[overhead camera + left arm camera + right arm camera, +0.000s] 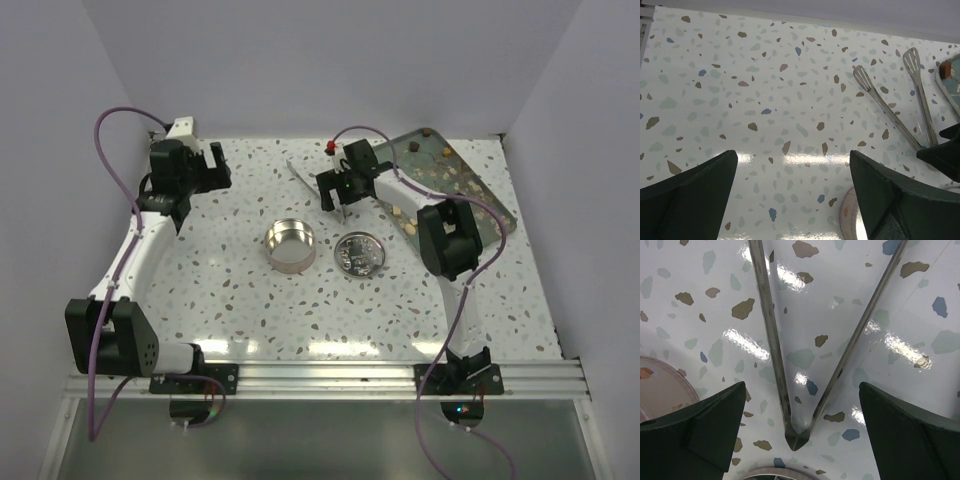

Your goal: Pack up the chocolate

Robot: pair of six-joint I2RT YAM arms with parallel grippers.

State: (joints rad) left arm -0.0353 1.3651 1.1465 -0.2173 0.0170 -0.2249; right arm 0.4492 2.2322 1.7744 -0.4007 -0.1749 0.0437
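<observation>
The chocolate [442, 152] lies as small brown and tan lumps scattered on a glassy tray [470, 190] at the back right. An open round metal tin [290, 246] stands mid-table, with its lid [358, 252] flat beside it on the right. Metal tongs [312, 185] lie spread on the table behind them. My right gripper [340, 195] hovers open over the tongs; in the right wrist view its jaws [802, 385] straddle the tongs' hinge [799, 437] without touching. My left gripper [213, 162] is open and empty at the back left, over bare table [792, 155].
In the left wrist view the tongs' slotted tips [912, 62] point toward the back wall and the tray's corner [951, 87] shows at the right edge. A round pale rim [847, 220] peeks in beside the right finger. White walls close the table on three sides.
</observation>
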